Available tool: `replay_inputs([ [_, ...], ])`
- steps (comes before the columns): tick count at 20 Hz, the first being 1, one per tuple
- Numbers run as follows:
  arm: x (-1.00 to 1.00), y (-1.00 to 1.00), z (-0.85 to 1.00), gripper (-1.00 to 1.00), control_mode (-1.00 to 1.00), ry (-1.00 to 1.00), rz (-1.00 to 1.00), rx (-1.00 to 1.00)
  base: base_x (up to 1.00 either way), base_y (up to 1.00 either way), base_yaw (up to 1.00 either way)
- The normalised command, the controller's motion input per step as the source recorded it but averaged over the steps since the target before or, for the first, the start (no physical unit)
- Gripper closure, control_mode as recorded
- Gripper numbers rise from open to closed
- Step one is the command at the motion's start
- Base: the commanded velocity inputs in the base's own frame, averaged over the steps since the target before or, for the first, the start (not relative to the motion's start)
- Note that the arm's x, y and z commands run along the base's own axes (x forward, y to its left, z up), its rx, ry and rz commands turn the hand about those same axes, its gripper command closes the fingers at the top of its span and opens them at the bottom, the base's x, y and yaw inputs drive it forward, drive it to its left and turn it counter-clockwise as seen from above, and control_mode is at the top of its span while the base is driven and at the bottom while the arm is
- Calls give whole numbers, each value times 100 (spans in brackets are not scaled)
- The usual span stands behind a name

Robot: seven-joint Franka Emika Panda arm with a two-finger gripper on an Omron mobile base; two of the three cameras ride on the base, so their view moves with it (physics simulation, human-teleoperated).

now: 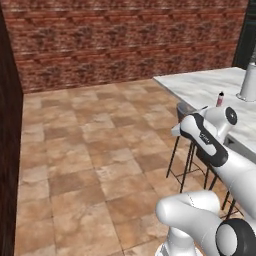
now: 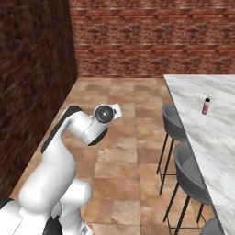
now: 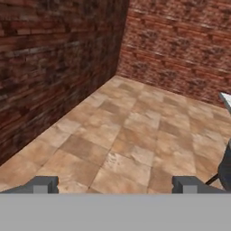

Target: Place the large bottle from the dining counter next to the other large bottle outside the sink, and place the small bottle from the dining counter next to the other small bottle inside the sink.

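The small bottle (image 2: 206,106), pink with a dark cap, stands upright on the marble dining counter (image 2: 215,133).

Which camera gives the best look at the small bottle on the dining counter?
The right base view: the small bottle stands fully visible on the marble dining counter. The left base view shows it partly behind the arm.

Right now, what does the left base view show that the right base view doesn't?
Left base view: a tall grey bottle standing at the right edge on the marble counter.
Right base view: the dark brick side wall in full, and three grey stools in a row along the counter.
Both: the small pink bottle upright on the counter, the arm, the tiled floor and the brick back wall.
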Motion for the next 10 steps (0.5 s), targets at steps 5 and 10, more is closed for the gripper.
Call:
replay_inputs([
  [5,0,0,0,-100,100,0,0,0,35,15,-22],
  [10,0,0,0,-100,100,0,0,0,29,15,-25],
])
